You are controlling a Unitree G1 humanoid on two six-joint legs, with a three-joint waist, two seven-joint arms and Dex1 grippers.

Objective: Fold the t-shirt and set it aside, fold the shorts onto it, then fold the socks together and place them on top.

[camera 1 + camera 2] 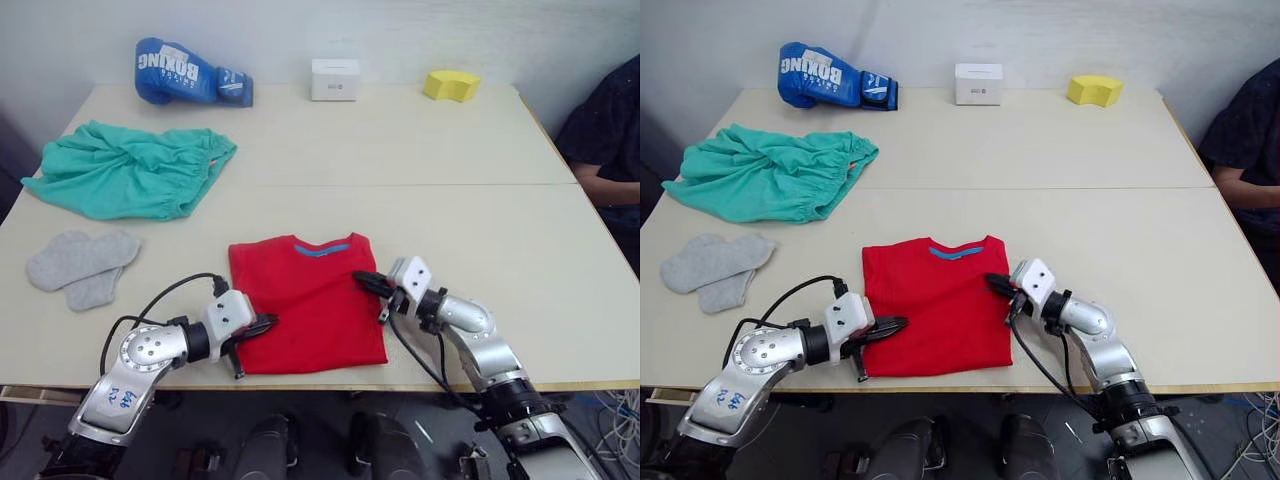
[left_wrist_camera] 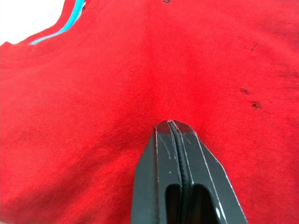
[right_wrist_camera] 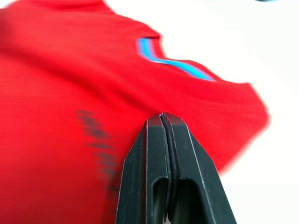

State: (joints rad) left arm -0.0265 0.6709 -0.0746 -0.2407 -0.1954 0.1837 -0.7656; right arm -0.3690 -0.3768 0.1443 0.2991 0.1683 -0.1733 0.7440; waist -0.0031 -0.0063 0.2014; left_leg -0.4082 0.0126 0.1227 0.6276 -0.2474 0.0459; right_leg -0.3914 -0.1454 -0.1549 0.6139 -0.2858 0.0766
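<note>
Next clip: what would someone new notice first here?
The bright red t-shirt, folded to a neat rectangle at the near table edge, with the left gripper and right gripper at its two sides, fingers shut. Far left lie the crumpled teal shorts, grey socks nearer; a blue boxing glove sits behind.

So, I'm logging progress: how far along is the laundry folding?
Done: the t-shirt lies folded into a neat rectangle. In hand: the left gripper and right gripper, both shut, rest at its side edges. Left: the shorts lie crumpled and the socks unfolded.
</note>
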